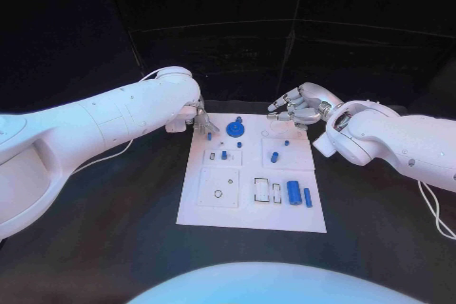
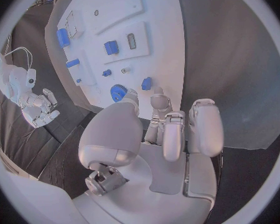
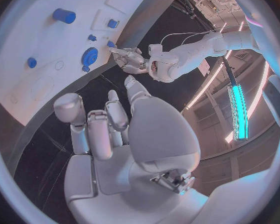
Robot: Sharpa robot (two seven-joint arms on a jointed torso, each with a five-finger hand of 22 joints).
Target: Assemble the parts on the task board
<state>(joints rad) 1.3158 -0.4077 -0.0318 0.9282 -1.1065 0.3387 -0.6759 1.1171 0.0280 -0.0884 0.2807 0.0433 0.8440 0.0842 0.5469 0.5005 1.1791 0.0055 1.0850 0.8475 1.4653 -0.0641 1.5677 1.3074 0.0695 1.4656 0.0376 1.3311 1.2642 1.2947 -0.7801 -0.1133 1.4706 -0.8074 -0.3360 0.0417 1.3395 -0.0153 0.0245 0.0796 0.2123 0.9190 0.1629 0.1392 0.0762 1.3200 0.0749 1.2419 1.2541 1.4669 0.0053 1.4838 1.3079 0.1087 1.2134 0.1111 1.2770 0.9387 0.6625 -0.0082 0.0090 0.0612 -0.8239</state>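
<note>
White task board [image 1: 249,215] on black counter [image 1: 105,238], left hand [image 1: 199,119] at its far edge, fingers released near blue gear [image 2: 117,92], right hand [image 1: 299,106] loosely curled, grasping nothing, both wrist views revealing gear teeth

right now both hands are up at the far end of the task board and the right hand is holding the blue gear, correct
Not quite. The right hand holds nothing; in the head view its fingers are curled over the far edge of the task board, apart from the blue gear, which lies on the board. The left hand is at the far end too.
</note>
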